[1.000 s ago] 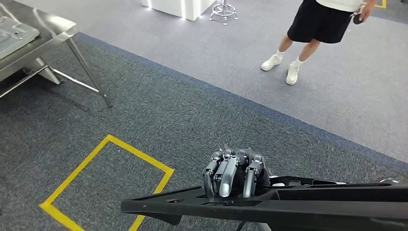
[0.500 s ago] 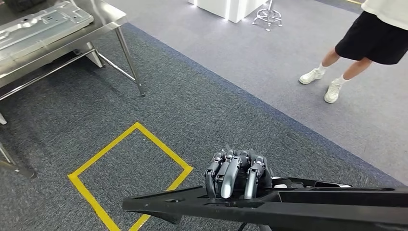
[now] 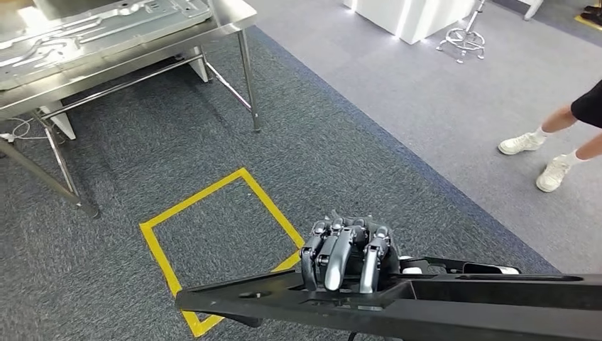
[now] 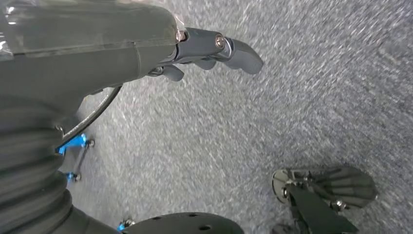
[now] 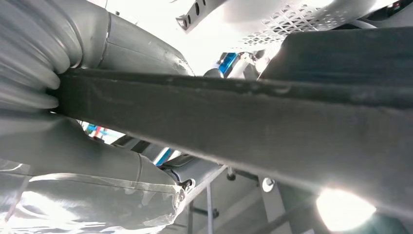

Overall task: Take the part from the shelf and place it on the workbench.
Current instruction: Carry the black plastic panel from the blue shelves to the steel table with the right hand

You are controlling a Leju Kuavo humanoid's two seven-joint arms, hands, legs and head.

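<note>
Part, a long black panel gripped by the right hand while the left hand hangs empty, should stay level approaching the workbench.

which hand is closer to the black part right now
Right. The right hand grips the black part, its fingers curled over the edge. The left hand holds nothing and hangs over the carpet, apart from it.

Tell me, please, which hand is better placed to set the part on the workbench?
The right hand: it grips the black part, and the workbench lies ahead to the left. The left hand hangs over carpet, holding nothing.
</note>
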